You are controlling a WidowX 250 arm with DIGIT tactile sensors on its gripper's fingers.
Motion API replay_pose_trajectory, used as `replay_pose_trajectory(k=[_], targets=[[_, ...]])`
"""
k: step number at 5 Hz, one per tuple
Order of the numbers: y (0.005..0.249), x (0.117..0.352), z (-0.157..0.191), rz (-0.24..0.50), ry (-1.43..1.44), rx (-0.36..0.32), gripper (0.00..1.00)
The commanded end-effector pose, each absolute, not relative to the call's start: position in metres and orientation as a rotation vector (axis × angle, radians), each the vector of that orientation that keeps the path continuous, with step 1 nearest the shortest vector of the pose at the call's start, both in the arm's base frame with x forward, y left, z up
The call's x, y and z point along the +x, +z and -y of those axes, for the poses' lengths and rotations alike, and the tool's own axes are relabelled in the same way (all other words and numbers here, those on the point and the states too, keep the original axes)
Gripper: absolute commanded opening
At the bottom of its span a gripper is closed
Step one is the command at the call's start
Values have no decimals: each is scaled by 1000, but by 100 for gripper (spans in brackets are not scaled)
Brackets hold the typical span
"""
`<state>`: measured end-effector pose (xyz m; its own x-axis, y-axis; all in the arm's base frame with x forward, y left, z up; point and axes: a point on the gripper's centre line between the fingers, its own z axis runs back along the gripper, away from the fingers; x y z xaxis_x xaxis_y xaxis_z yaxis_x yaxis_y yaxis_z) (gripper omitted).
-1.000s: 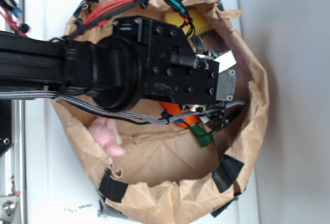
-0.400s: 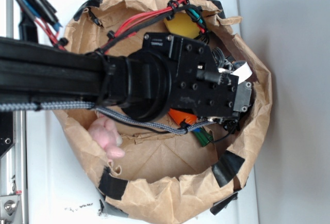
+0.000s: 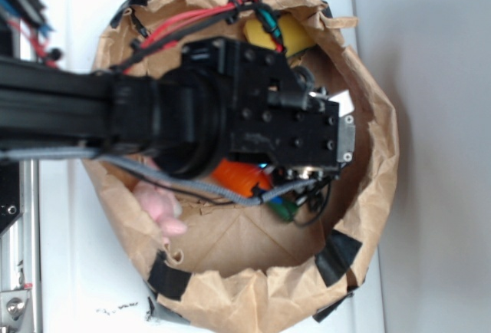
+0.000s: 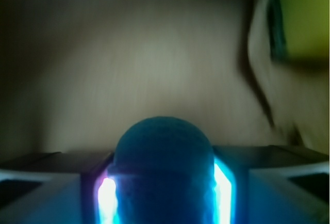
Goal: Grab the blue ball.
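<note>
Filling the lower middle of the wrist view, the blue ball (image 4: 164, 170) shows as a round teal dome with a finely pebbled, felt-like surface, darker toward its base. It sits between the 2 fingers (image 4: 105, 198) of the gripper (image 4: 164, 195), whose inner faces glow bright blue-white against both sides of the ball. Contact on both flanks: the claw is clenched on the ball. Behind it lies blurred brown paper, with a yellow-green shape (image 4: 304, 15) in the upper right corner, too smeared to name.

Exterior view: the ball cannot be made out; the black arm and wrist block (image 3: 230, 118) cover the middle of the brown paper bag (image 3: 253, 295), and the gripper's fingertips are hidden under the block. This view alone shows the bag's contents around the arm:
- orange carrot toy (image 3: 234, 179), partly under the wrist block
- its green end (image 3: 282, 210) just beside a black cable
- yellow wedge (image 3: 280, 32) near the bag's upper rim
- pink plush toy (image 3: 157, 206) against the bag's left wall

Bag rim is rolled down, patched with black tape (image 3: 337, 256), standing on a white surface (image 3: 61, 272).
</note>
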<state>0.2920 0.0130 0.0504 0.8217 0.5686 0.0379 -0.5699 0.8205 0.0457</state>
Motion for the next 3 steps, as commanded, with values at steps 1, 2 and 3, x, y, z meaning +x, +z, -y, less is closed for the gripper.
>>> replay_pose_trajectory(k=[1,2,3], targets=[[129,261,1,185,541,97,0],[139,246,1,206,509,61,0],[143,242,3,230,486,82,0]])
